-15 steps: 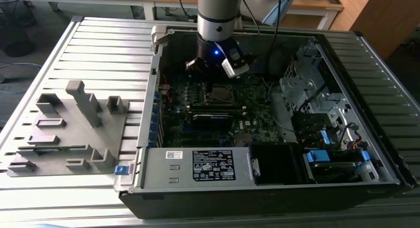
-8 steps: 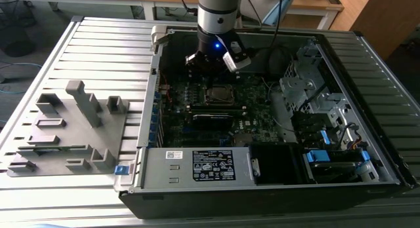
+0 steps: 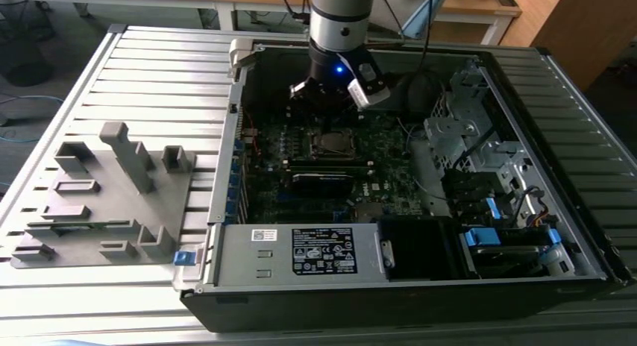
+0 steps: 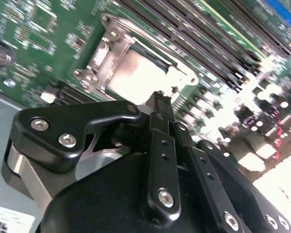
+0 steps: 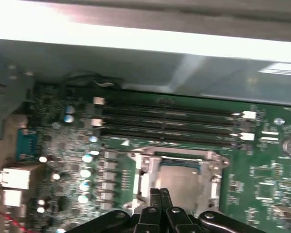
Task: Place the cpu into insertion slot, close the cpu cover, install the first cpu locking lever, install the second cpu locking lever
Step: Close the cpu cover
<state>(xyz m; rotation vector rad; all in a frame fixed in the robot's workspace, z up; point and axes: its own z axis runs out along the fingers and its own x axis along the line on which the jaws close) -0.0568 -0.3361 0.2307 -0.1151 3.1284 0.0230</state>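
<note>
A slatted grey desk (image 3: 149, 70) is carrying an open computer case (image 3: 398, 286), with its green motherboard (image 5: 262, 179) facing up. The arm (image 3: 342, 18) is standing over the case. Its pincer (image 5: 159, 193) is hanging clenched just above the socket, fingertips pressed together with nothing seen between them. The cpu cover (image 4: 104, 53) is lying flat over the socket, framing the cpu (image 4: 136, 75) sitting inside it.

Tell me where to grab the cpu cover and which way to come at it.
Take the cpu cover by what looks like a small tab sticking out from its rim, coming down from above. It seems to lie flat around the cpu, so its broad face offers nothing to pinch; only a thin projecting edge fits between the fingers.
</note>
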